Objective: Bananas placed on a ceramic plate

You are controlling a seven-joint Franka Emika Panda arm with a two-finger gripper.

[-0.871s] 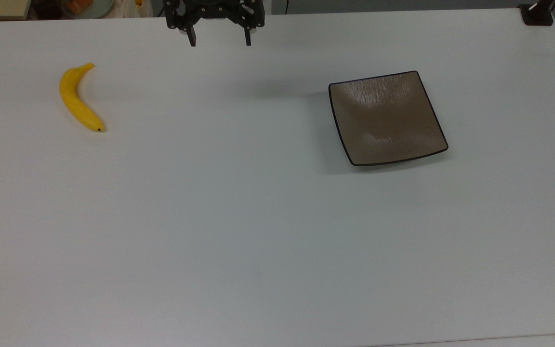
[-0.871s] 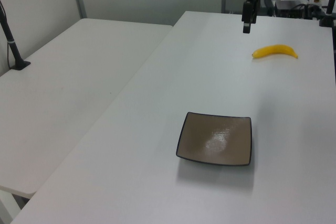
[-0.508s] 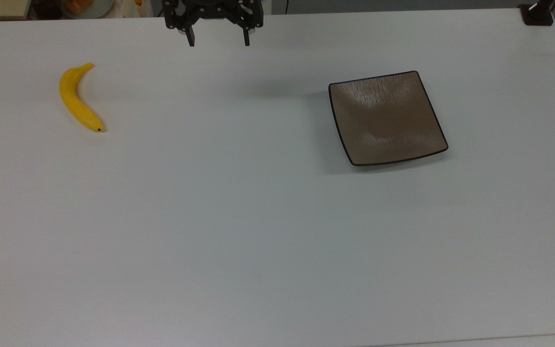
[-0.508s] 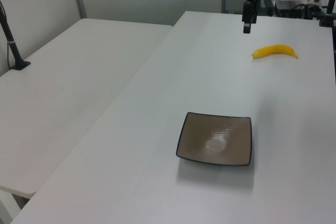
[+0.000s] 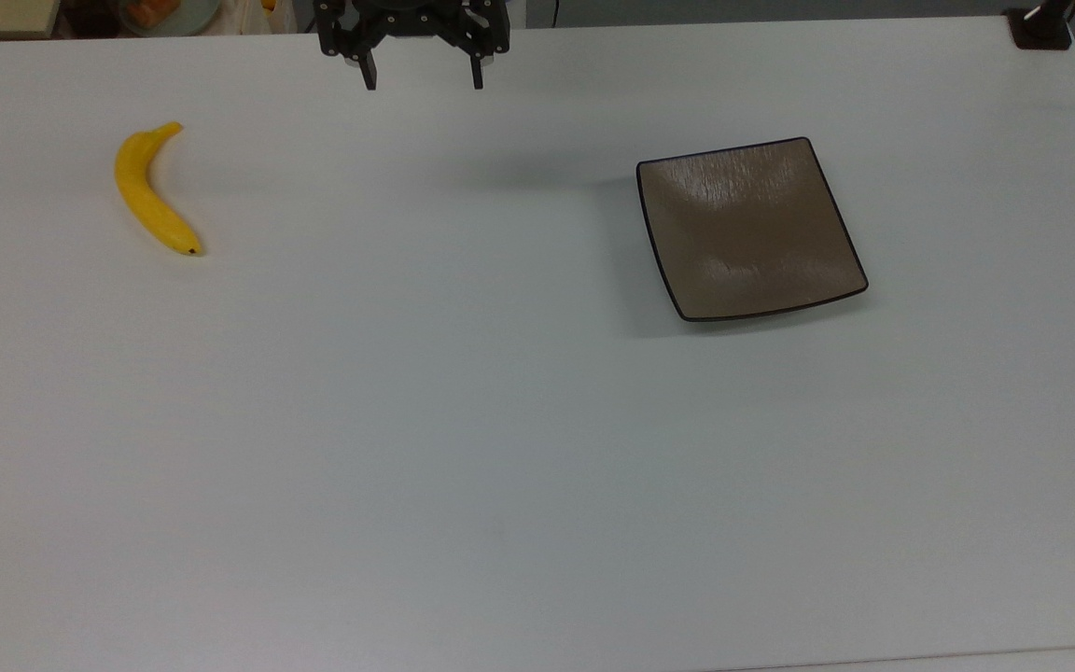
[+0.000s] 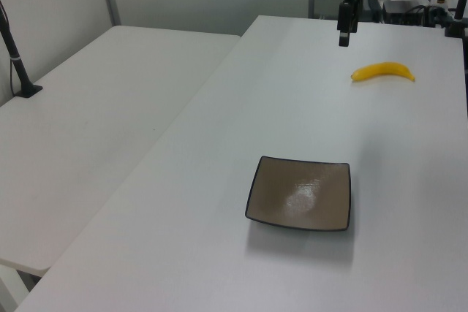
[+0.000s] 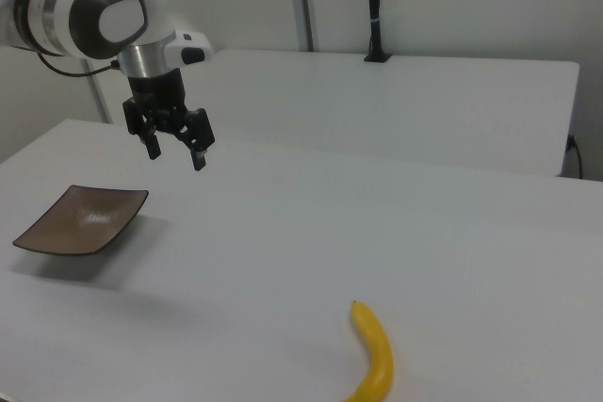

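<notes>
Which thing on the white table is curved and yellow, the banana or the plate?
The banana, lying bare on the table at the top view's left. The square ceramic plate is brown-grey, dark-rimmed and empty.

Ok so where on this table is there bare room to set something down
Bare table between the banana and the ceramic plate, plus the whole near half in the top view. The plate itself is empty. Nowhere crowded; the open tool hangs over the far edge.

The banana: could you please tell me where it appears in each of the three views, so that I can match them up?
Top view: the banana lies at upper left on the white table.
Left view: upper right, beyond the ceramic plate.
Right view: bottom edge, right of centre.
Shared landmark: the ceramic plate, apart from the banana in every view.
</notes>
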